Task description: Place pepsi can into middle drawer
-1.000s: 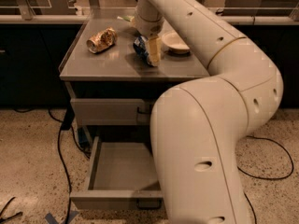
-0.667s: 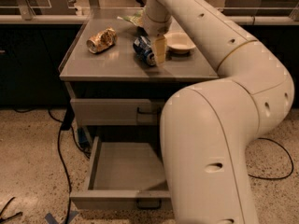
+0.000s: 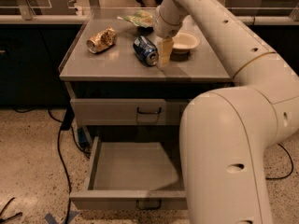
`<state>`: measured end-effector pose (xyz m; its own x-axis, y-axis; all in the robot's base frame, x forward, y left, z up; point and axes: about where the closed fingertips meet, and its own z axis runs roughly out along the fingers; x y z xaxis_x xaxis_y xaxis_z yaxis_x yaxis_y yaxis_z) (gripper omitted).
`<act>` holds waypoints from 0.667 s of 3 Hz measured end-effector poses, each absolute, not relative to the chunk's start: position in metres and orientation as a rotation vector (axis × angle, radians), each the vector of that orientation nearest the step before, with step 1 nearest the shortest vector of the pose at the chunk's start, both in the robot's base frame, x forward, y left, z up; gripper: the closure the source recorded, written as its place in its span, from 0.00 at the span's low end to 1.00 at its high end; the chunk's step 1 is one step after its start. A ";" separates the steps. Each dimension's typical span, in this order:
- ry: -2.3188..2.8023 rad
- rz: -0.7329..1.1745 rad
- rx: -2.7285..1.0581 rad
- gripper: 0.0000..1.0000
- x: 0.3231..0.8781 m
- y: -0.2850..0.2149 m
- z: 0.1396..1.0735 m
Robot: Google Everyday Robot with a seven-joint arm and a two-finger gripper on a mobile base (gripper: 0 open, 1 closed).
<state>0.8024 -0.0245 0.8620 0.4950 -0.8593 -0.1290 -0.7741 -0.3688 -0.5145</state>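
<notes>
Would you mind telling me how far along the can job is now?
Done: the open drawer under the shut top drawer is ready. In hand: the tool sits beside the pepsi can, which lies on the countertop. Left: grasping it, carrying it down, placing it inside.

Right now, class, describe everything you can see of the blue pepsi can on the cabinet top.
The pepsi can is small, blue and metallic, with a silver end facing the camera. It lies on its side, angled, on the grey cabinet top. The gripper hangs right beside it, between it and the bowl; contact cannot be judged.
</notes>
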 end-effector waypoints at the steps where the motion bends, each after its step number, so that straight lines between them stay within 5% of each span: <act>1: 1.278 -0.120 -2.161 0.00 0.801 -0.026 0.861; 2: 1.231 -0.051 -2.114 0.00 0.801 -0.026 0.860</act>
<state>0.8005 -0.0262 0.8599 0.5517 -0.7819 -0.2901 -0.7550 -0.3205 -0.5720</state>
